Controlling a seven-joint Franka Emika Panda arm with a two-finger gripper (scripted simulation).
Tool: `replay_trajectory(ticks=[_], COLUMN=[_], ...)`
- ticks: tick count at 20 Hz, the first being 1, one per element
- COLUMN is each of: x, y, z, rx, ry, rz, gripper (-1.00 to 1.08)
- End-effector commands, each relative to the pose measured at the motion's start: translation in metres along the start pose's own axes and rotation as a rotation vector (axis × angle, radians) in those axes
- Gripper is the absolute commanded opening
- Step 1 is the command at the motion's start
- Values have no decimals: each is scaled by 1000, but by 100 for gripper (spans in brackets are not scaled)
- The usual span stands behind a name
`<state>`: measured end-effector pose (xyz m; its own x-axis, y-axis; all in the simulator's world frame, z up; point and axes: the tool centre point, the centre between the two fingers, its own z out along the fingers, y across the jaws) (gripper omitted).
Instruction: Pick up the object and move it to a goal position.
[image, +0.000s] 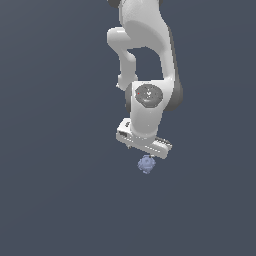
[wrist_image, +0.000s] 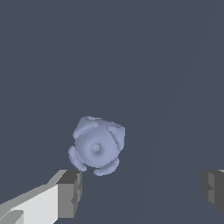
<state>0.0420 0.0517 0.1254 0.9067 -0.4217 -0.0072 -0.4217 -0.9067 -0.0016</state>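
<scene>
The object (image: 146, 163) is a small, knobbly, pale periwinkle blue lump on the dark grey floor, just below the white gripper (image: 143, 150) in the exterior view. In the wrist view the object (wrist_image: 97, 145) lies ahead of the gripper (wrist_image: 140, 190), close to one dark grey fingertip (wrist_image: 70, 192) and not between the fingers. The other fingertip (wrist_image: 213, 189) is far across the picture. The jaws stand wide apart and hold nothing. In the exterior view the fingers themselves are hidden behind the hand.
The white arm (image: 145, 60) reaches down from the top of the exterior view. The plain dark grey floor (image: 60, 200) surrounds the object on all sides. No goal marker shows.
</scene>
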Motion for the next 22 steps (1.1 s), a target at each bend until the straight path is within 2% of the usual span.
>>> replay_trajectory(ticks=[1,12,22], x=[1,3,3], y=[-8,-33,-39], z=[8,31,36], rx=[0,0,-1], ry=[1,6,7], rz=[58,229,262], gripper=[100,100,100])
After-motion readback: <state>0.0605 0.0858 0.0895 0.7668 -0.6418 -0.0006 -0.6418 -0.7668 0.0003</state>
